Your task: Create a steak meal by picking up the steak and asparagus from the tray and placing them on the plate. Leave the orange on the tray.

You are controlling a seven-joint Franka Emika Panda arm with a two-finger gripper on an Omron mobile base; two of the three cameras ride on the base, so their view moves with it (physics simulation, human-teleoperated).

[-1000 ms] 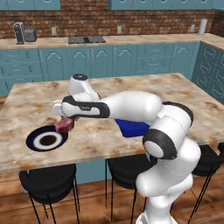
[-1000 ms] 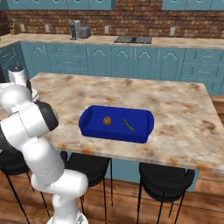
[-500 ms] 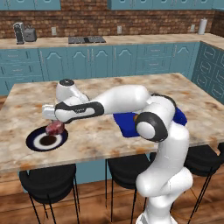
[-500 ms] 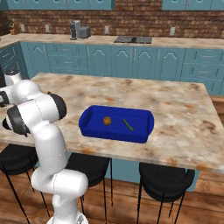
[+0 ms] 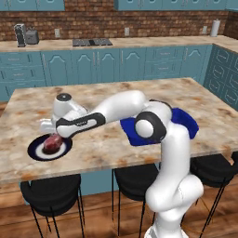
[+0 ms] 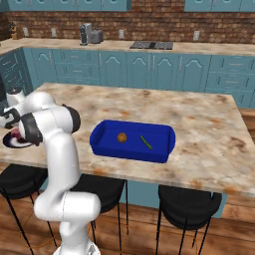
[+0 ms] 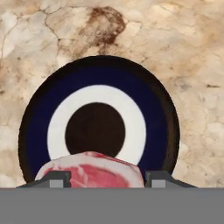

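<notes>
The steak (image 7: 92, 173), pink-red with pale marbled edges, sits between my gripper's (image 7: 106, 177) dark fingertips (image 7: 54, 178), which are shut on it. It hangs just above the near side of the round plate (image 7: 100, 70) with navy rim, white ring and dark centre. In the left base view my gripper (image 5: 51, 137) holds the steak (image 5: 52, 145) low over the plate (image 5: 37, 153) near the counter's front left. The blue tray (image 6: 132, 153) lies mid-counter with the orange (image 6: 122, 137) and the thin green asparagus (image 6: 146, 142) inside.
The plate (image 6: 11, 143) lies close to the marble counter's front edge (image 5: 93, 169). Black bar stools (image 5: 51, 193) stand below that edge. My arm (image 5: 116, 109) stretches across the counter from the tray (image 5: 186, 123) to the plate. A toaster (image 5: 31, 36) and cooktop (image 5: 92, 42) are on the far counter.
My arm has swung further left and lowered, carrying the steak from beside the plate's right rim to just above the plate. The tray, orange and asparagus have not moved.
</notes>
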